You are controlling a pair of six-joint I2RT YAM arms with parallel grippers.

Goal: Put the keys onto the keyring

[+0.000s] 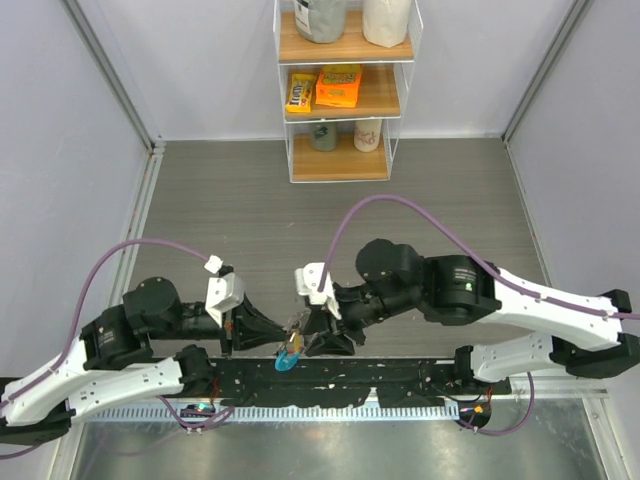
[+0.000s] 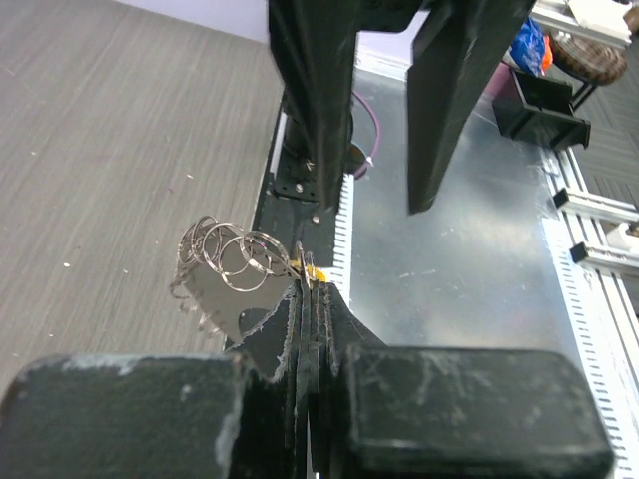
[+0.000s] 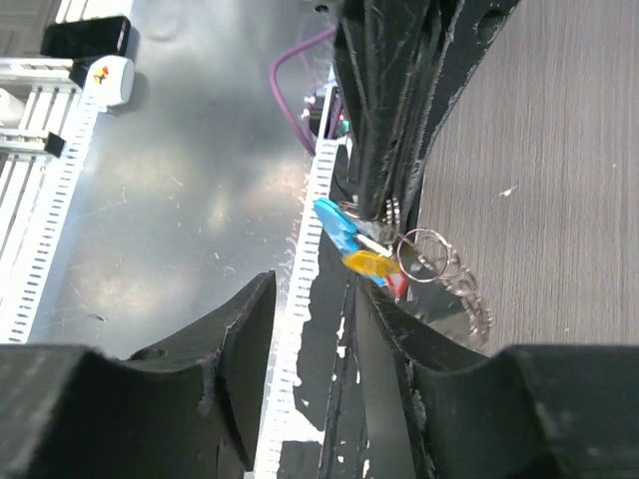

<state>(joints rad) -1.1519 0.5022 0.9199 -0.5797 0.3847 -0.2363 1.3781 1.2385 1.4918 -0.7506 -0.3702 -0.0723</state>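
Observation:
My left gripper [image 2: 310, 291] is shut on the keyring [image 2: 232, 257], a bunch of thin silvery wire loops that sticks out past its fingertips to the left. In the right wrist view the blue crescent tag [image 3: 334, 226], a yellow key [image 3: 370, 264] and a red key [image 3: 398, 285] hang together at the keyring [image 3: 439, 261], just below the left fingers [image 3: 389, 130]. My right gripper [image 3: 315, 324] is open, its gap bare, and its right finger reaches up close under the keys. From above, both grippers meet over the table's near edge, left gripper [image 1: 283, 340] facing right gripper [image 1: 318, 338], the tag [image 1: 285, 362] dangling below.
A black rail [image 1: 340, 378] and a metal sheet [image 2: 459, 249] run along the near edge under the grippers. A clear shelf unit [image 1: 345, 150] with snack packs and jars stands at the back. Purple cables [image 1: 400, 205] loop above both arms. Grey walls close in the sides.

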